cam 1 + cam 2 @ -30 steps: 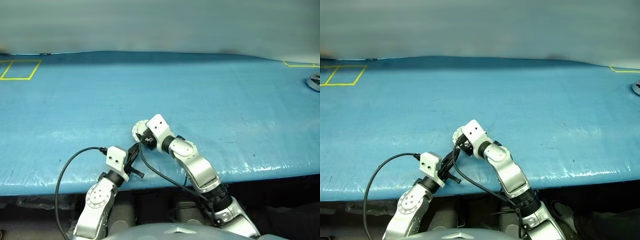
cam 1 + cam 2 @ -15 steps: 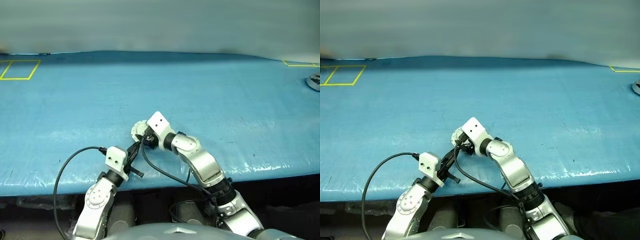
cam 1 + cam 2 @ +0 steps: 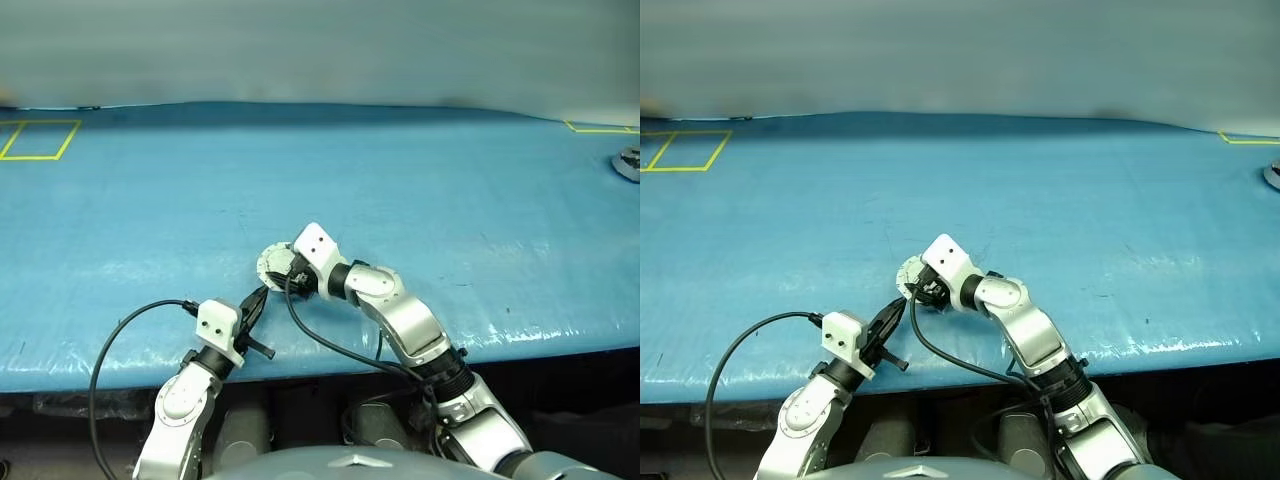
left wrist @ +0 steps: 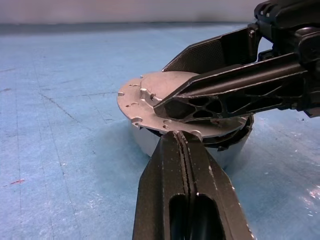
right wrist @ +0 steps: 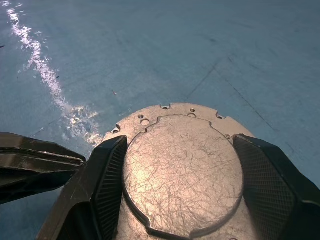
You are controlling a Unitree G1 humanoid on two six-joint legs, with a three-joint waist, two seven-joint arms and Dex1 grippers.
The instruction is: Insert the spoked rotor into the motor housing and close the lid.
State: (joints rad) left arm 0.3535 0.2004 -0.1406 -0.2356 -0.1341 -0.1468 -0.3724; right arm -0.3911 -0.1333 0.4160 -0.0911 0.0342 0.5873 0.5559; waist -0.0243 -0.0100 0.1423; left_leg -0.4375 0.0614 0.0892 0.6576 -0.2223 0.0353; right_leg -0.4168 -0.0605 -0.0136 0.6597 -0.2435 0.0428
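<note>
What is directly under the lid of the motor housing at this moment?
Under the lid you see the grey wall of the motor housing and a dark gap at the rim. The inside is covered, so the spoked rotor cannot be confirmed.

Blue table (image 3: 420,190) lay open all around the motor housing (image 4: 145,142). Near side blocked: left gripper (image 4: 176,139) at its rim, right gripper (image 5: 175,172) straddling the lid (image 5: 182,165).

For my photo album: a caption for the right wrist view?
Right gripper straddling the closed lid, left gripper alongside.
</note>
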